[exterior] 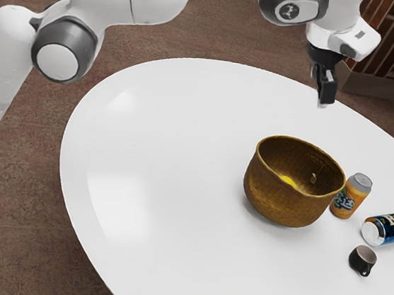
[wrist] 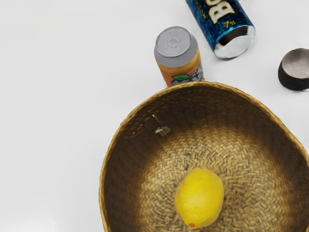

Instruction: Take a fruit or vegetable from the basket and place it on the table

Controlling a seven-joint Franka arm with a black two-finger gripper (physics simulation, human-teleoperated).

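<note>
Lemon (wrist: 199, 197) lies in the basket (exterior: 283, 203), below the end effector (exterior: 322, 100), whose state I cannot tell.

The lemon (wrist: 199, 197) is yellow, the basket (wrist: 159, 166) woven golden-brown, the table (exterior: 157, 186) glossy white

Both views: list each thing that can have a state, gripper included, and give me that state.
Gripper: raised above the table, away from the basket.
Basket: upright, uncovered, lemon inside.
Lemon: whole, lying on the basket's bottom.
Orange can: upright, looks unopened.
Blue can: lying on its side.
Cup: upright.
</note>
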